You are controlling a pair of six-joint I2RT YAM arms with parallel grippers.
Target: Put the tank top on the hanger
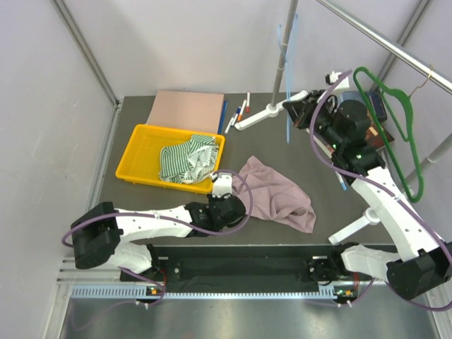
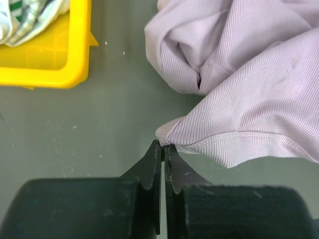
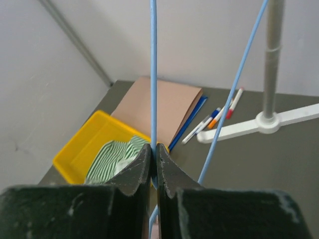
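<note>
I have the right gripper [image 3: 154,152] clamped on a wire of the hanger [image 3: 153,69], raised at the back, right of centre. Left gripper [image 2: 163,147] pinches the hem of the tank top [image 2: 249,99], crumpled on the table [image 2: 99,124]. Both grasps made, I judge; lifting and threading remain.
</note>
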